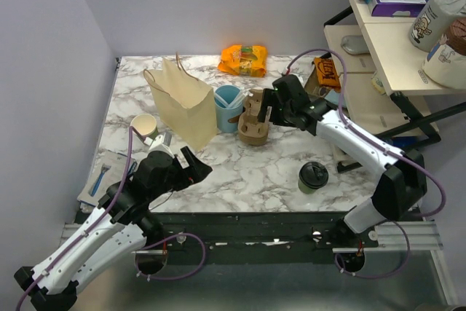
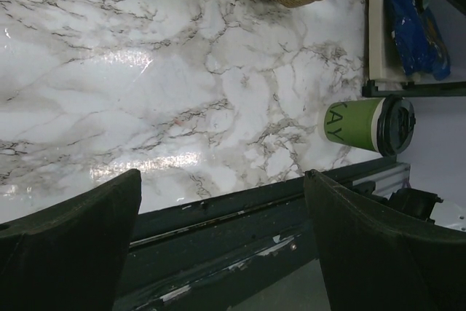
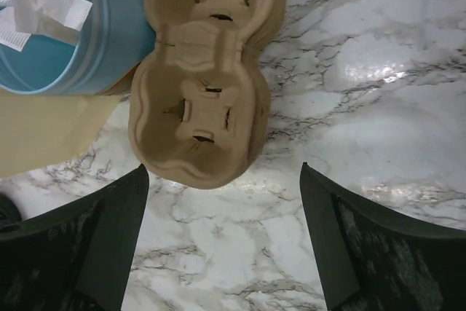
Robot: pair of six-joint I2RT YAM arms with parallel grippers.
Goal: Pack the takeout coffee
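Toward the near right corner of the worktop, the takeout coffee [image 1: 314, 177] is standing alone, well apart from the other items. It is showing as a small paper cup with a green wall carrying dark lettering, a thin white band under the rim, and a round black plastic lid [image 2: 397, 124] seated on top. Under it the worktop [image 1: 262, 172] is running white marble with grey veining, glossy and catching glare; a dark rail is bordering the near edge, pale lavender walls are closing the left and far sides, and a cream shelf cart [image 1: 378, 41] is crowding the right edge. The cup is standing upright, long axis vertical, lid facing up. Near the far left corner a tan paper bag [image 1: 183, 103] is standing open, with a light-blue cup [image 1: 228, 107] and a brown pulp cup carrier [image 1: 253, 125] just beside it toward the middle. An unlidded paper cup [image 1: 145, 125] is sitting by the left edge. The left gripper [image 1: 195, 164] is hanging over the near left area, jaws spread wide, holding nothing. The right gripper [image 1: 266, 109] is hovering at the carrier, jaws likewise wide and empty.
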